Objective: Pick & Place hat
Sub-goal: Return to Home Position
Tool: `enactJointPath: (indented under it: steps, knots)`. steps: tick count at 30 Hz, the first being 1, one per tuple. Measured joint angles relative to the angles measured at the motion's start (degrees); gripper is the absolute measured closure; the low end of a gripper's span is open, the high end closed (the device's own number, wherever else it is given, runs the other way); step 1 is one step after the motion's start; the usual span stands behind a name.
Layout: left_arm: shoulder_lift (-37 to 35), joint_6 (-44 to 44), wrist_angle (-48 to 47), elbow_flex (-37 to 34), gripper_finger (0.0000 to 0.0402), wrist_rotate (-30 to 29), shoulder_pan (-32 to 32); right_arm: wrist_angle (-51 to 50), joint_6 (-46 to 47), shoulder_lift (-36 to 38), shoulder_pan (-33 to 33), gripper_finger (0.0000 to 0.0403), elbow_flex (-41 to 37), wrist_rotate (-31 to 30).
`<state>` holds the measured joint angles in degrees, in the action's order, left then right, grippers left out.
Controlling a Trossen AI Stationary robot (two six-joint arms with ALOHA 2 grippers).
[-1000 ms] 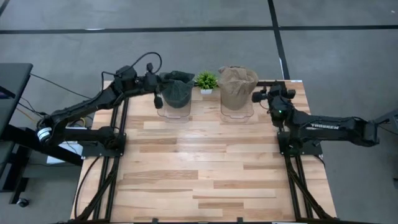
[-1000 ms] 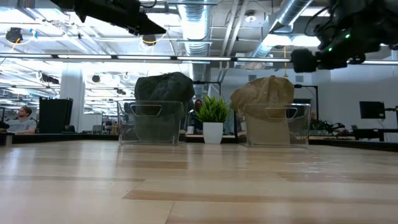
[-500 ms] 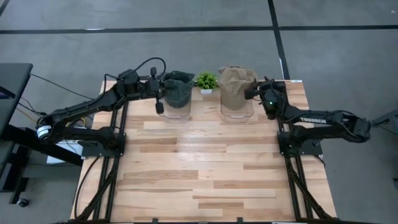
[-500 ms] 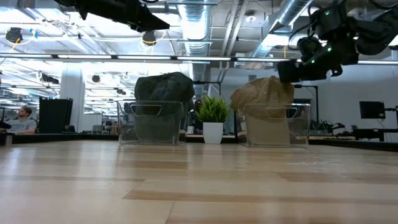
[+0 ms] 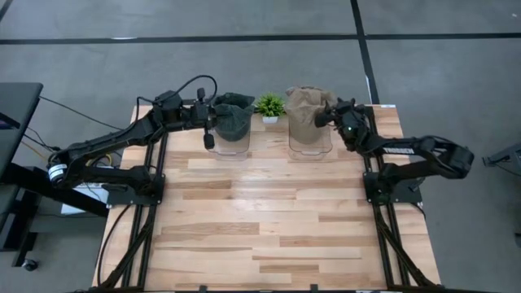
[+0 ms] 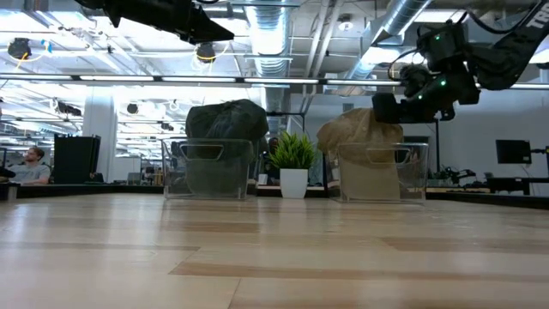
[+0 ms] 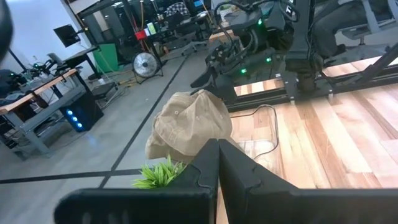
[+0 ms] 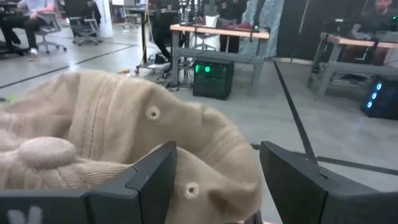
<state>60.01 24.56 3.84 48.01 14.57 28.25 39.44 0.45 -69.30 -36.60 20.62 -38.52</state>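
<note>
A tan hat (image 5: pixel 306 110) sits over a clear stand (image 6: pixel 383 178) at the table's far edge. A dark hat (image 5: pixel 232 119) sits over a second clear stand (image 6: pixel 208 177) to its left. My right gripper (image 5: pixel 320 120) is open at the tan hat's right side, near its top (image 6: pixel 384 110). In the right wrist view its fingers (image 8: pixel 217 155) stand on either side of the tan crown (image 8: pixel 124 124). My left gripper (image 5: pixel 208 134) is shut (image 7: pixel 217 146) and hovers above and left of the dark hat (image 6: pixel 225 120). My right gripper comes level from the table's right, with the tan hat's upper crown (image 8: pixel 205 149) between its open fingers. I cannot tell whether either finger touches the cloth. The hat rests on its stand.
A small potted plant (image 5: pixel 269 105) stands between the two stands, seen also in the low view (image 6: pixel 293 163). The wooden table (image 5: pixel 269 220) stretches bare toward the near edge. Desks, equipment and a seated person (image 6: pixel 33 167) show in the room beyond.
My right gripper has moved toward the table's left and down, from above and right of the tan hat to the hat's top right side. Both hats have stayed in place.
</note>
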Motion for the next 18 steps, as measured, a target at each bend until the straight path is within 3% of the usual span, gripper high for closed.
enactJointPath:
  steps: [9, 18]
  knots:
    - [0.0, 0.0, -0.1, 0.0, 0.0395, 0.0, 0.0, 4.1, -0.3, -2.2, -0.7, 0.0179, 0.0, -0.3]
    - [0.0, 0.0, -0.2, 0.0, 0.0395, 0.0, 0.0, 7.3, -4.0, 2.8, -0.3, 0.0179, 0.0, -2.2]
